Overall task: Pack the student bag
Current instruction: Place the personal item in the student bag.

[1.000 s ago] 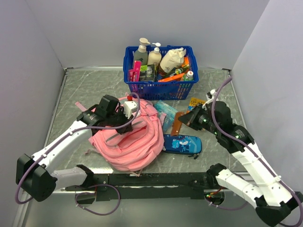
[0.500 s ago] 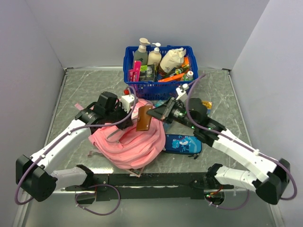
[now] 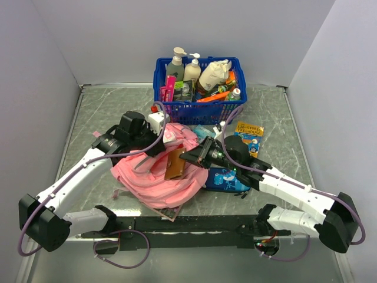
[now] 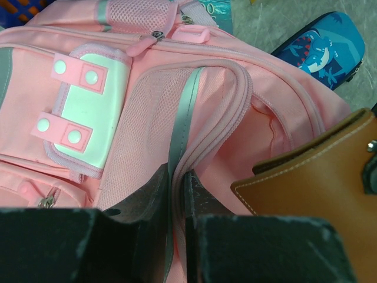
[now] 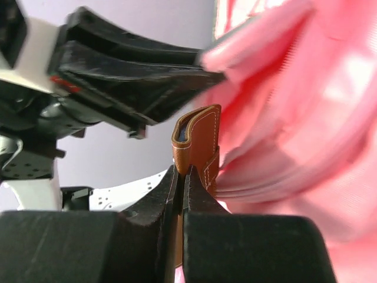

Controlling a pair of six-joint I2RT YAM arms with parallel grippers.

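The pink student bag (image 3: 156,177) lies in the middle of the table, seen close in the left wrist view (image 4: 147,106) with its grey-white patch up. My left gripper (image 3: 158,140) is shut on the bag's zip-edged opening flap (image 4: 177,177) and holds it up. My right gripper (image 3: 191,158) is shut on a brown leather case (image 3: 175,163), held over the bag's opening. The case also shows in the left wrist view (image 4: 318,188) and in the right wrist view (image 5: 197,138), upright between my fingers against the pink fabric (image 5: 294,118).
A blue basket (image 3: 227,109) of bottles and pens stands at the back. A blue pencil case (image 3: 227,178) lies right of the bag under my right arm. A small colourful book (image 3: 248,131) and a teal packet (image 3: 203,132) lie behind it.
My right gripper carried the brown case from the table at the right leftward, then lowered it to the bag's opening. My left gripper kept hold of the bag's flap.
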